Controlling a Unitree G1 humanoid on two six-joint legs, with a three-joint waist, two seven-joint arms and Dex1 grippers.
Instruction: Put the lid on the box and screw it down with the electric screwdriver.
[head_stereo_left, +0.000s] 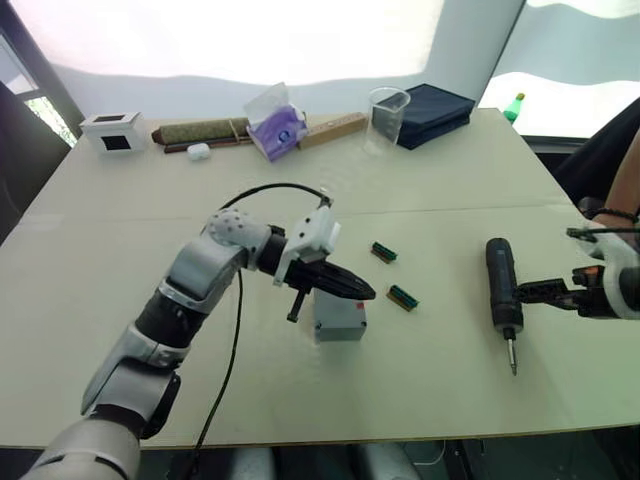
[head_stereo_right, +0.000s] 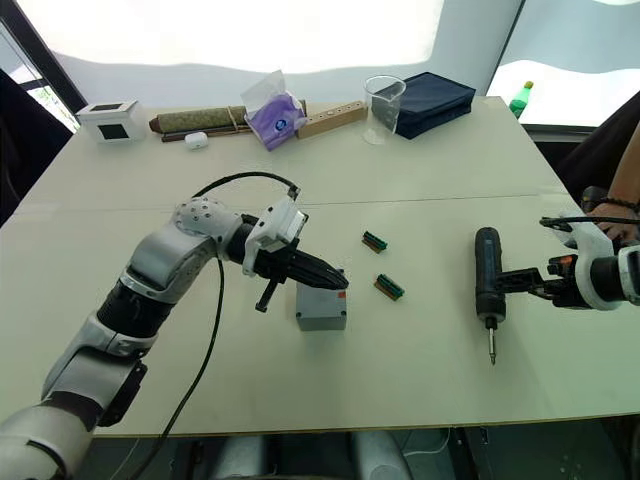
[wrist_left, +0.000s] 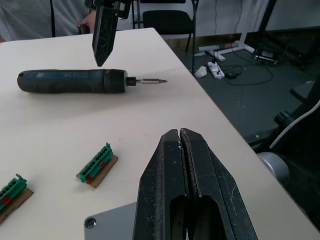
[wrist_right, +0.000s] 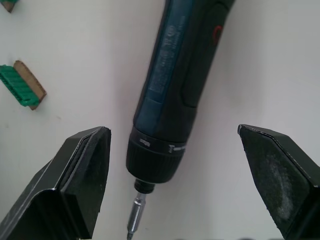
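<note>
The electric screwdriver (wrist_right: 175, 85) looks like matt dark plastic with a shiny metal bit; the box (head_stereo_left: 340, 318) is smooth grey plastic (dull finish), the table (head_stereo_left: 450, 200) matt.

- My left arm reaches forward with the elbow bent, and its left pincer (head_stereo_left: 362, 292) has both fingers pressed together.
- My right arm comes in from the right edge, held low, and its right pincer (wrist_right: 185, 185) is spread wide.

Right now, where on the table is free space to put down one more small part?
Bare tabletop lies left of the box, behind the left pincer. The front edge below the electric screwdriver is bare. Crowded: the far row around the plastic cup, and near the two green connectors.
</note>
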